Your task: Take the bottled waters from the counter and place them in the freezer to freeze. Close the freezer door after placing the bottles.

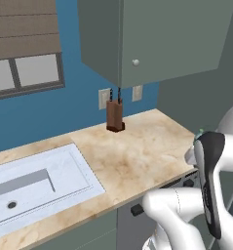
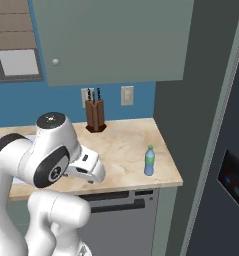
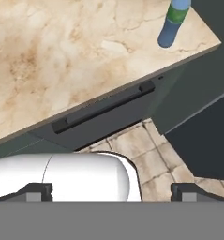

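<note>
1 blue-green bottle [image 2: 149, 161] is in sight, standing upright on the counter [image 2: 126, 145] near its front right corner, close to the freezer [image 2: 211, 150] wall. Nearest, the gripper [image 3: 111, 190] hangs with jaws spread wide and empty, in front of the counter edge above the dishwasher front [image 3: 104, 112]; the bottle lies beyond and to the right. Farther back, bare worktop reaches to the knife block [image 2: 95, 116].

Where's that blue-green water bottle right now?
The water bottle stands upright on the counter near its right front corner, beside the tall dark freezer.
</note>
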Available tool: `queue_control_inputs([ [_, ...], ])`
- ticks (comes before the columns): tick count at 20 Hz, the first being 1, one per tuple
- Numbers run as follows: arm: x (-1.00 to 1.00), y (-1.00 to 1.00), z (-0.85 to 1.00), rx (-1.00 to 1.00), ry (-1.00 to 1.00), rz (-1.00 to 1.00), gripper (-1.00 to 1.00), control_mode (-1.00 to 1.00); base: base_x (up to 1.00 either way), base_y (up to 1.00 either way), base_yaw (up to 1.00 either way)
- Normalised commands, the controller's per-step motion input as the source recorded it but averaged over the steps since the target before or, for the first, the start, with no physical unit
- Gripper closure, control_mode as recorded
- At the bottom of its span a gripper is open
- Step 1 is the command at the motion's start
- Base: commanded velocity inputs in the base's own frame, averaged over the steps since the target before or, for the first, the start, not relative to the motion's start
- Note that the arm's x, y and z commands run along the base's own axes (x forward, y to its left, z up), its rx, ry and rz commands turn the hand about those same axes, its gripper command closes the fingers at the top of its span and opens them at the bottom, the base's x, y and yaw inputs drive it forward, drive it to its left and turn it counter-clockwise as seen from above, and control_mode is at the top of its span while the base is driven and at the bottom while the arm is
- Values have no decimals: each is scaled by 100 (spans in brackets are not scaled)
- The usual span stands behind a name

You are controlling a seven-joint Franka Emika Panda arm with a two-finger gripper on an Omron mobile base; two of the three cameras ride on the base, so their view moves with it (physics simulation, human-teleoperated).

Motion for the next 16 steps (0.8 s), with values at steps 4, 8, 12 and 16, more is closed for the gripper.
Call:
queue_control_inputs([
  [4, 0, -20, -15, 0, -45, 4, -100, -100, 0, 0, 0],
  [8, 14, -37, -7, 6, -33, 11, -100, -100, 0, 0, 0],
  [12, 25, -55, -16, 11, -27, 16, -100, -100, 0, 0, 0],
  [16, 9, -47, -52, 4, -44, 10, -100, -100, 0, 0, 0],
])
